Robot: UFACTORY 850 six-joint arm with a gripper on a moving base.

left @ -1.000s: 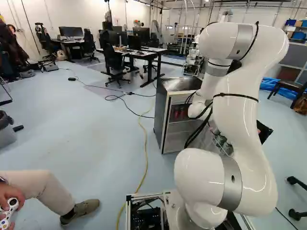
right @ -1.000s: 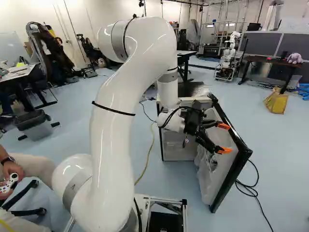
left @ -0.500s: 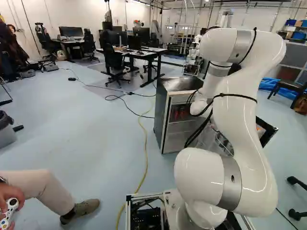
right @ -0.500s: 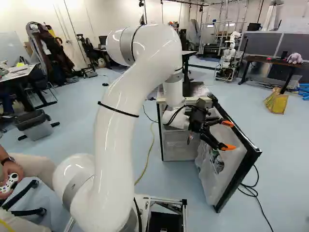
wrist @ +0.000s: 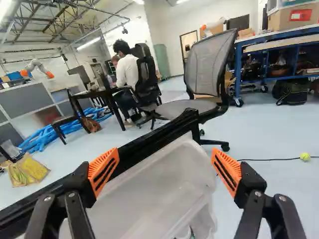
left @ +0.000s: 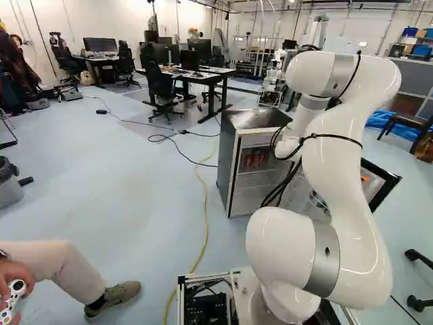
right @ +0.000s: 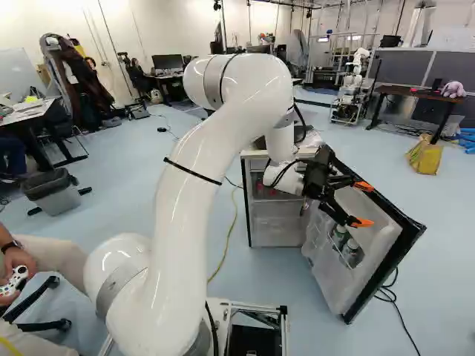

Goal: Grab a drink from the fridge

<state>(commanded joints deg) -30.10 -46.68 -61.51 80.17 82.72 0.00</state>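
Observation:
My gripper (right: 363,204) is open over the inner side of the fridge door (right: 413,233) in the right base view. The wrist view has the gripper (wrist: 165,159) with its orange pads wide apart and nothing held; the door's white liner (wrist: 144,199) lies under and between them. Whether a finger touches the door I cannot tell. The fridge (left: 230,159) stands ajar beyond my arm, its door swung out to the right. Red cans (left: 256,160) sit on an upper shelf inside. Bottles (right: 351,251) stand in the door's rack below the gripper.
An office chair (wrist: 207,69) stands beyond the door in the wrist view. A yellow cable (left: 205,217) runs over the floor left of the fridge. Another robot (right: 350,89) stands far back. A person's shoe (left: 116,296) is left of the base.
My arm has swung rightward and the gripper has moved right with it. The fridge door has opened wider, and the cans and door bottles show more plainly. The base has not moved.

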